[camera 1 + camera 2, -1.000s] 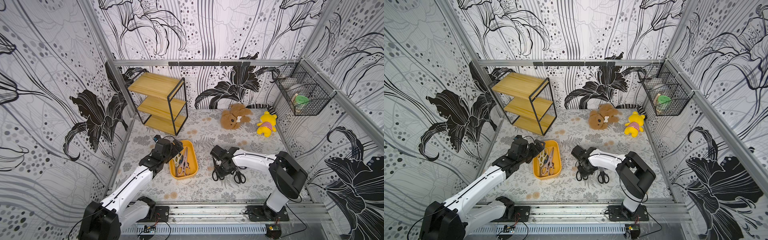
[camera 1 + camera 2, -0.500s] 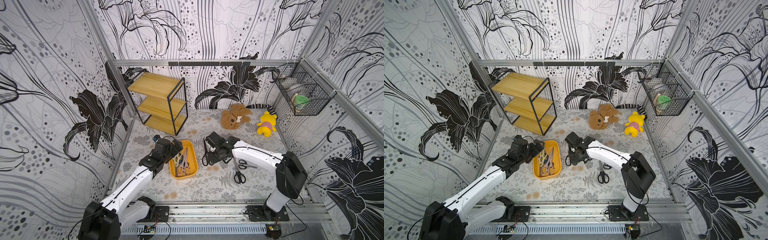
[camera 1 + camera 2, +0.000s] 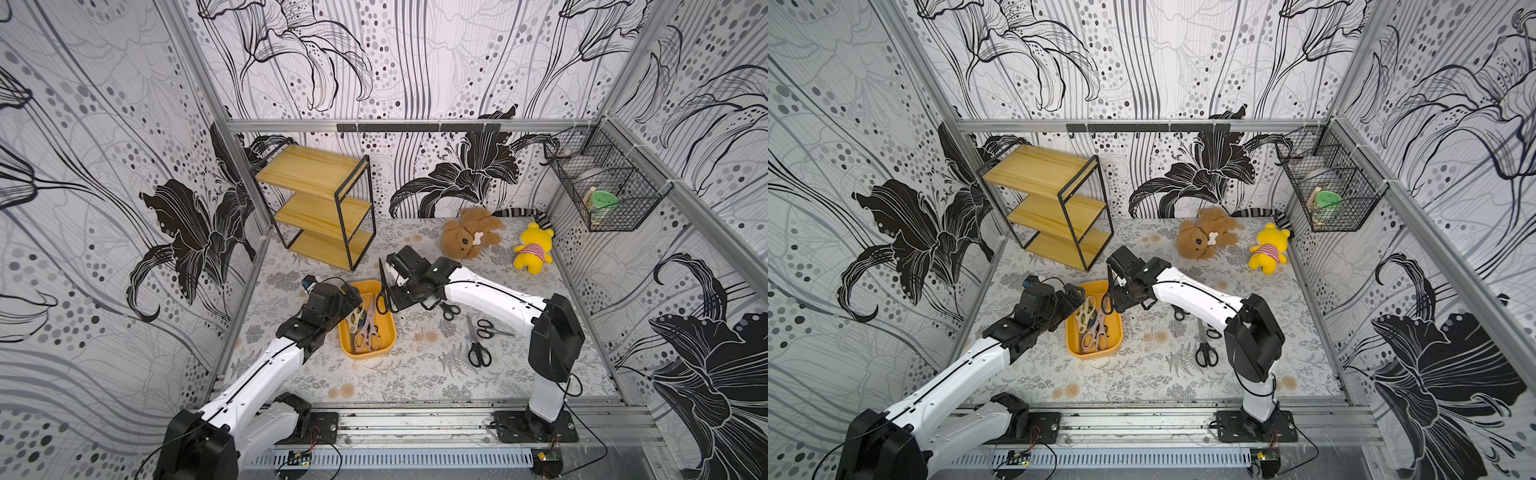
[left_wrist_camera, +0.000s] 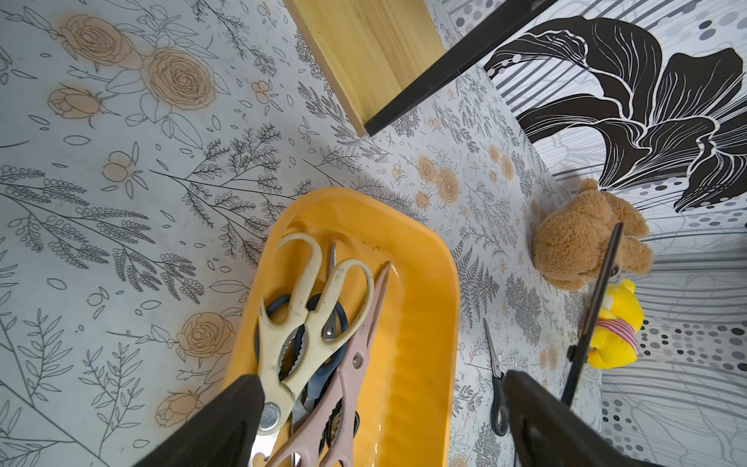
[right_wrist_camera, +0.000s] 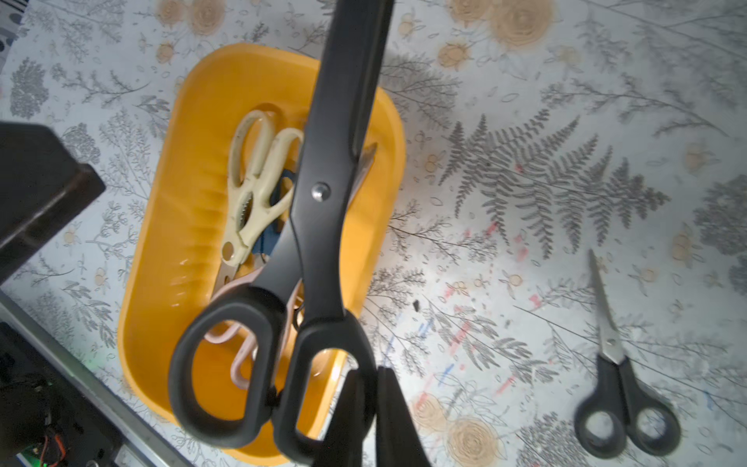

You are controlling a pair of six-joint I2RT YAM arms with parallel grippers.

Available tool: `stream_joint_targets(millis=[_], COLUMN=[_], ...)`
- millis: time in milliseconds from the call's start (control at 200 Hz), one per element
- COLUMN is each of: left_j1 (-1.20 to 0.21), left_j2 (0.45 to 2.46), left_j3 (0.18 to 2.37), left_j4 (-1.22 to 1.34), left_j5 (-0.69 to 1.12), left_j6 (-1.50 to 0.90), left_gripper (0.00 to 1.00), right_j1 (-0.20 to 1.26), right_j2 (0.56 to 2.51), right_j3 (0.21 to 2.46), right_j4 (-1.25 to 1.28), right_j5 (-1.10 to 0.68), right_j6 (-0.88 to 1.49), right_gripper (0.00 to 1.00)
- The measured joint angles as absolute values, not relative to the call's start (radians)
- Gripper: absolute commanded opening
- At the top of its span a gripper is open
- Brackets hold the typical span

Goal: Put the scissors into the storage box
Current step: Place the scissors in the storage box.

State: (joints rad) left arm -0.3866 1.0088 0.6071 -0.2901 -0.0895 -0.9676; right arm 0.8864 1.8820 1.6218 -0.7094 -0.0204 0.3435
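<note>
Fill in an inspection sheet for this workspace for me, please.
surface: floral-print mat, three black pairs loose on it.
job's things: storage box holds cream shears, pink pair, dark blue pair; large black scissors held above it.
clutter: brown teddy, yellow plush, wooden shelf, wire basket on the wall.
grippers: left gripper open, by the box; right gripper shut on the large scissors' handle.
cables: black lead loops at the right base.
surroundings: flower-patterned walls, metal frame.

Orange-yellow plastic storage box point(image 4: 420, 307) glossy; large black scissors point(image 5: 319, 226) matt-coated metal blades, plastic handles; brown teddy bear point(image 4: 574, 242) fuzzy plush; three-tier wooden shelf point(image 3: 316, 170) matt.
</note>
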Motion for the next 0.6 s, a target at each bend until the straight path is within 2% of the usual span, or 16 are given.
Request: stream_joint_targets(millis=[210, 601], left_j1=[-0.361, -0.168], left_j2=[0.971, 0.937], left_j3=[0.58, 0.49], left_j4=[-0.292, -0.282], left_j5=[-0.124, -0.054], left_j6=[-0.968, -0.968], left_gripper=[0.97, 0.97], right_j1=[0.951, 0.977], right_j2=[1.932, 1.986], right_j3=[1.628, 1.628], right_j4=[-0.702, -0.673], right_j5=[-0.046, -0.072], right_j6=[0.358, 0.381], right_gripper=[0.0, 0.0])
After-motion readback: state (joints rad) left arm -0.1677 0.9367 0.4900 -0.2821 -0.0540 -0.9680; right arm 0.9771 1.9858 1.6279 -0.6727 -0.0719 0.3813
